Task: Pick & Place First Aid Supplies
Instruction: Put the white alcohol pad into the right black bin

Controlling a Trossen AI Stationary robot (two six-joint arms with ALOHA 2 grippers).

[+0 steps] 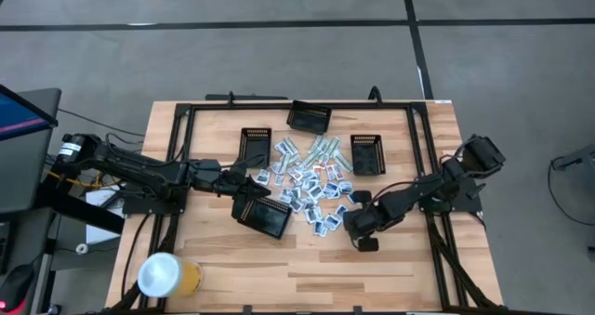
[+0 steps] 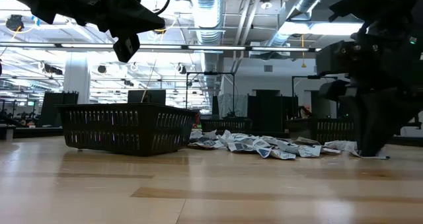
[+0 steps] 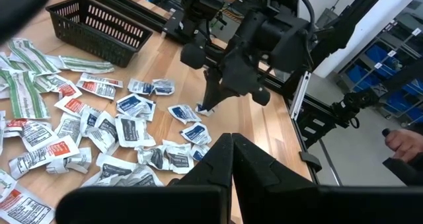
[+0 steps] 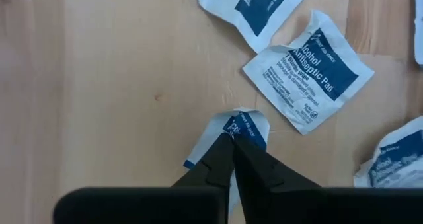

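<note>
Pinched between the right end effector (image 4: 232,139)'s closed tips, a blue-marked packet (image 4: 246,126) lies on the counter (image 4: 119,85) at the pile's near right edge; the mesh tray (image 1: 263,215) sits left, under the shut left end effector (image 1: 244,192).

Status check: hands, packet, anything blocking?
Right hand shut on a blue-marked packet, pinched at the table. Left hand shut, empty, above the near black tray. Other packets lie close by; nothing blocks a lift.
</note>
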